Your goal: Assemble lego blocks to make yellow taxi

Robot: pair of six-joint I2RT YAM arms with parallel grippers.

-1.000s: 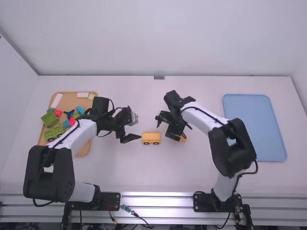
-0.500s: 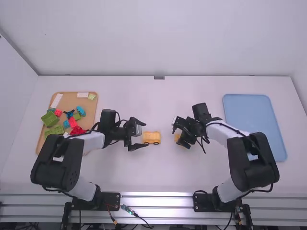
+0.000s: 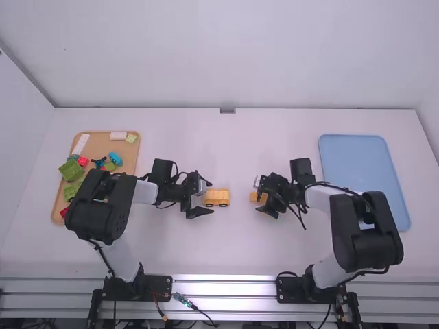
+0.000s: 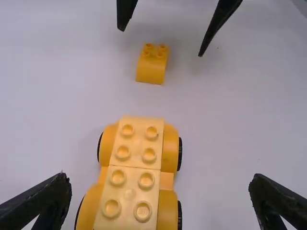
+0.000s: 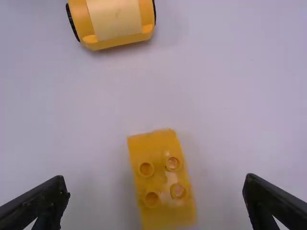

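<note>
Several green, red and blue blocks (image 3: pixel 71 170) are held in the tan tray (image 3: pixel 103 142); a blue tray (image 3: pixel 363 179) is set well apart. Between them, a yellow car (image 3: pixel 217 197) is faced by the left gripper (image 3: pixel 209 198), fingers spread; a yellow four-stud block (image 5: pixel 160 143), by the right gripper (image 3: pixel 263 197), likewise spread.

Ylw car (image 3: pixel 217 198) btwn L end effector (image 3: pixel 209 197) & R end effector (image 3: pixel 258 197), tan tray (image 3: pixel 103 144) L, blue tray (image 3: pixel 363 179) R

Car (image 4: pixel 139 165), block (image 4: pixel 151 72); passable gap between.
</note>
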